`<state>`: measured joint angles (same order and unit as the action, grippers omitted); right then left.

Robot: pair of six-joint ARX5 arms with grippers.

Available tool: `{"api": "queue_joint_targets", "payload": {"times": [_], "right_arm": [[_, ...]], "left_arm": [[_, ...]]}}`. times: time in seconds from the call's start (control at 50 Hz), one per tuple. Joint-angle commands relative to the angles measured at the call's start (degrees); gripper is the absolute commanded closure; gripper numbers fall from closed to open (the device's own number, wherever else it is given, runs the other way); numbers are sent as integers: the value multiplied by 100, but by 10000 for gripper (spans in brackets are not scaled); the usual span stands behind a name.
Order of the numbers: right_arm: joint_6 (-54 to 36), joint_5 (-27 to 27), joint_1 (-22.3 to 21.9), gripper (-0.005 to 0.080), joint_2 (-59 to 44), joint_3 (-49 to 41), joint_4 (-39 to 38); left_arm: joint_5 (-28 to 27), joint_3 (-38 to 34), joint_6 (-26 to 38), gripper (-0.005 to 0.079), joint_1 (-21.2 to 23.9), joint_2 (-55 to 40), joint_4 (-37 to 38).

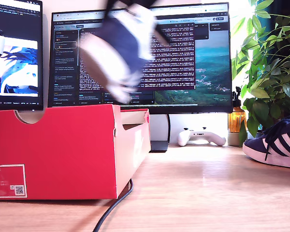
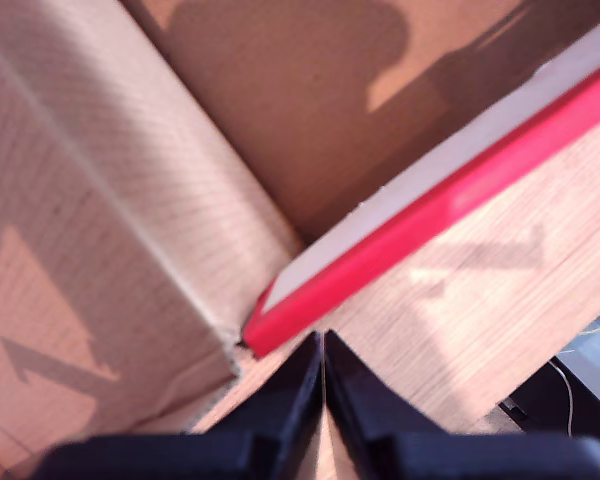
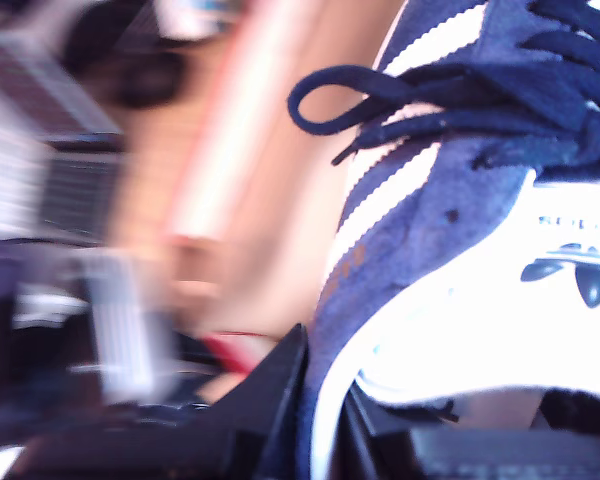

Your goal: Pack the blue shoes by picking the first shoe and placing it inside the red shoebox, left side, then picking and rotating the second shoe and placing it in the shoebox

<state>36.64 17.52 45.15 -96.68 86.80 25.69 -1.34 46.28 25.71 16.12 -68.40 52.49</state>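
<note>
Carried shoe (image 1: 117, 53): held aloft, blurred, directly above the red shoebox (image 1: 58, 154), toward its open end.
Second gripper (image 3: 320, 440): clenched on this shoe's collar.
First gripper (image 2: 323, 395): jaws pressed together, nothing held, over a box corner.
Other shoe (image 1: 275, 142): on the table (image 1: 203, 193), exterior view's right, well apart.
Key relation: box lies straight below; lowering is judged next.

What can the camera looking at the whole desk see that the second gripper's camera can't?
Only the exterior view shows the other shoe resting on the desk at its right, the white game controller and the plant. Only the second wrist view shows my second gripper shut on the shoe's heel edge, plus its looped lace. Both show the lifted blue shoe, blurred in the exterior view, and a bit of the red shoebox.
</note>
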Motion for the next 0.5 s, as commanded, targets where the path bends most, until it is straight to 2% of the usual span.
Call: {"api": "queue_joint_targets", "payload": {"times": [0.0, 0.48], "right_arm": [[166, -79, -24, 765, -149, 179, -404], [1174, -455, 203, 765, -1259, 181, -1759]], "left_arm": [[13, -107, -26, 762, 17, -61, -33], [15, -107, -87, 761, 17, -61, -72]]}}
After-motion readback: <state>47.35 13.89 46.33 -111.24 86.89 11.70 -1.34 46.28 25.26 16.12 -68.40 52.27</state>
